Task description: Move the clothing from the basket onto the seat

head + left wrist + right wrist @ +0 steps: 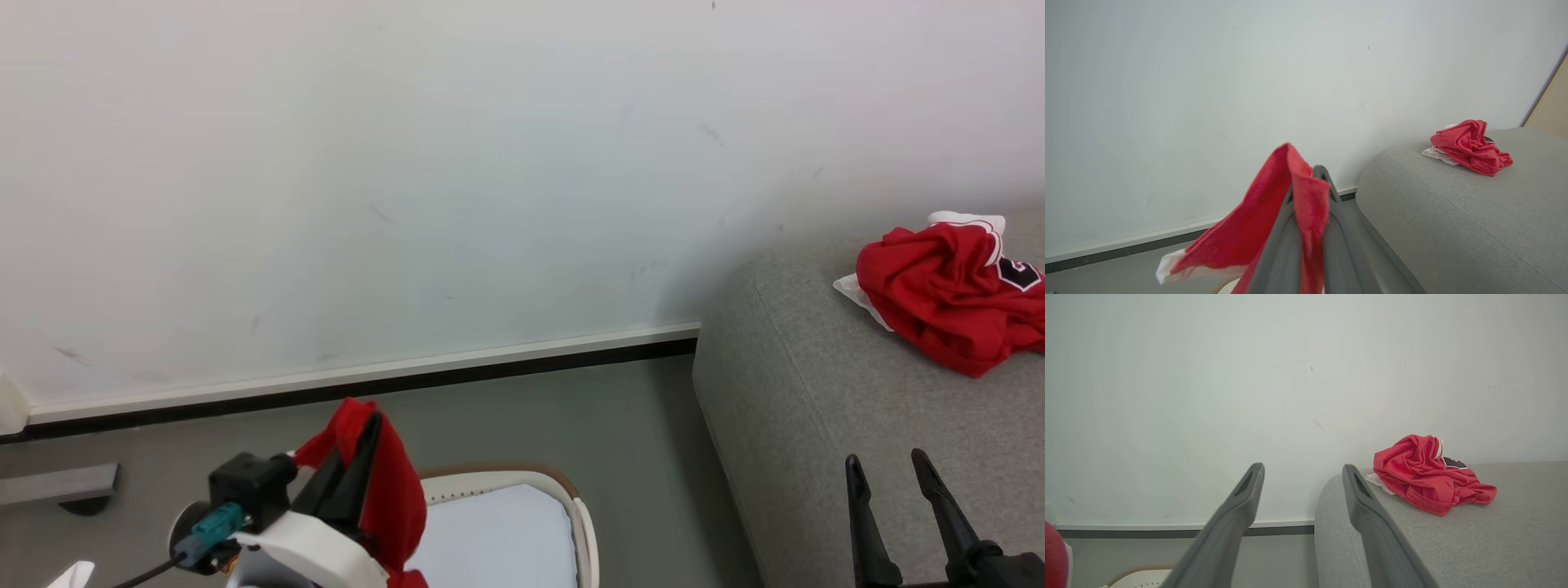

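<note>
red clothing (396, 490) is held pinched in the closed left gripper (369, 429) above the basket (584, 523) at the near left. another red garment (947, 306) is seen crumpled on the seat (784, 408), far right; the right gripper (886, 461) is held open, near right.

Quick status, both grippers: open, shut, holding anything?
Left gripper: jaws shut on a red garment.
Right gripper: jaws open, holding nothing.
</note>
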Tool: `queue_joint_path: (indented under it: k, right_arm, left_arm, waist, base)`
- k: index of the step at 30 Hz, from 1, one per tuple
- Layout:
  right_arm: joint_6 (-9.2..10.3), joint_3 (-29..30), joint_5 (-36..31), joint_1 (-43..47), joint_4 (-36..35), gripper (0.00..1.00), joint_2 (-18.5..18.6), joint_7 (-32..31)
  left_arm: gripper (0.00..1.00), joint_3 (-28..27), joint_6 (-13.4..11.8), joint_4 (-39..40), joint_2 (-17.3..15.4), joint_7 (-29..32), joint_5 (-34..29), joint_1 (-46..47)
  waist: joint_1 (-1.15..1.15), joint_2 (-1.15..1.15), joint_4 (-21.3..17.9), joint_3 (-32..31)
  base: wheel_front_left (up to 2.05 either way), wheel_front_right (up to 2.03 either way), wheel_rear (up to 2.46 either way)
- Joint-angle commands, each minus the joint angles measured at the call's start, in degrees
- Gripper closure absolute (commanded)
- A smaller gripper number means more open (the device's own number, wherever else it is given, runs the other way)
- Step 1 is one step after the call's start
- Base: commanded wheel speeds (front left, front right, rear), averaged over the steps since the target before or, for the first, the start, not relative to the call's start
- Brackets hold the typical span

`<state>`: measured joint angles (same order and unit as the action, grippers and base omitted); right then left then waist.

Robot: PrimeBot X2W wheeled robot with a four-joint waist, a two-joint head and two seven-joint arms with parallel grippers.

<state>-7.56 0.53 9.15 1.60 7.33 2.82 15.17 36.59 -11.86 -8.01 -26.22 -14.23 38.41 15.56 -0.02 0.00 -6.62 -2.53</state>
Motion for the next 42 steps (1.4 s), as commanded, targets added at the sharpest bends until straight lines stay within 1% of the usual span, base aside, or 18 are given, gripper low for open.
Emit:
queue_joint_path:
  k: [1, 7, 11, 14, 19, 22, 25, 30, 32, 36, 39, 42]
  right_arm:
    - [0.15, -0.3, -0.6, 0.9, -0.1, 0.00, 0.1, 0.0]
    - [0.15, -1.4, -1.2, 1.1, 0.2, 0.00, 0.1, 0.0]
    - [0.15, -4.0, -2.0, 0.2, 0.5, 0.00, 0.1, 0.0]
    - [0.15, -8.6, -2.6, -2.0, 0.8, 0.00, 0.1, 0.0]
    - [0.15, -19.0, -2.9, -7.5, 3.0, 0.00, 0.6, 0.0]
    - [0.15, -25.8, -1.3, -12.0, 5.0, 0.00, 2.2, 0.0]
    - [0.15, -33.7, 0.6, -16.7, 7.4, 0.00, 4.2, 0.0]
    - [0.14, -44.8, 5.6, -24.0, 11.6, 0.00, 6.0, 0.0]
    - [0.15, -47.9, 7.5, -26.4, 13.4, 0.00, 6.1, 0.0]
    - [0.15, -52.4, 10.9, -29.8, 17.6, 0.00, 5.3, 0.0]
    - [0.15, -54.4, 13.7, -31.3, 20.8, 0.00, 4.5, 0.0]
    - [0.15, -55.4, 16.4, -31.6, 23.6, 0.00, 3.5, 0.0]
  left_arm:
    - [1.00, -0.5, -0.8, 1.0, -0.9, -0.3, 0.6, -1.2]
    - [1.00, -0.9, -1.6, 2.7, -1.6, -0.1, 0.6, -2.1]
    - [1.00, -1.0, -2.0, 4.0, -1.9, 0.1, 0.7, -2.4]
    - [1.00, -0.8, -1.5, 5.2, -2.2, 0.4, 0.6, -1.7]
    - [1.00, -0.1, -0.7, 7.6, -2.1, 1.0, 0.1, 0.0]
    - [1.00, 0.9, 0.0, 9.1, -1.5, 2.0, -0.3, 1.4]
    - [1.00, 2.4, 1.2, 10.3, -0.7, 3.6, -0.6, 2.9]
    - [1.00, 4.9, 3.2, 12.0, 0.6, 5.7, -0.6, 5.0]
    - [1.00, 6.1, 4.1, 12.7, 1.0, 7.0, -0.2, 5.4]
    - [1.00, 8.0, 5.6, 13.7, 1.6, 8.5, 0.2, 6.2]
    - [1.00, 9.2, 6.7, 14.5, 2.0, 9.1, 0.6, 6.4]
    - [1.00, 9.9, 7.2, 15.0, 2.5, 9.3, 0.6, 6.3]
  waist:
    - [0.02, 0.00, 0.5, -0.7]
    - [0.02, 0.00, 0.9, -1.0]
    - [0.02, 0.00, 1.1, -0.7]
    - [0.02, 0.00, 1.1, -0.3]
    - [0.02, 0.00, 1.4, 0.2]
    - [0.02, 0.00, 1.8, 0.3]
    - [0.02, 0.00, 2.5, 0.3]
    - [0.02, 0.00, 3.6, -0.1]
    - [0.02, 0.00, 4.0, -0.1]
    - [0.02, 0.00, 4.7, -0.2]
    - [0.02, 0.00, 5.1, -0.3]
    - [0.02, 0.00, 5.3, -0.1]
  base:
    - [0.00, 0.00, 0.00]
    - [0.00, 0.00, 0.00]
    - [0.00, 0.00, 0.00]
    - [0.00, 0.00, 0.00]
    - [0.00, 0.00, 0.00]
    - [0.00, 0.00, 0.00]
    - [0.00, 0.00, 0.00]
    - [0.00, 0.00, 0.00]
    - [0.00, 0.00, 0.00]
    - [0.00, 0.00, 0.00]
    - [0.00, 0.00, 0.00]
    - [0.00, 0.00, 0.00]
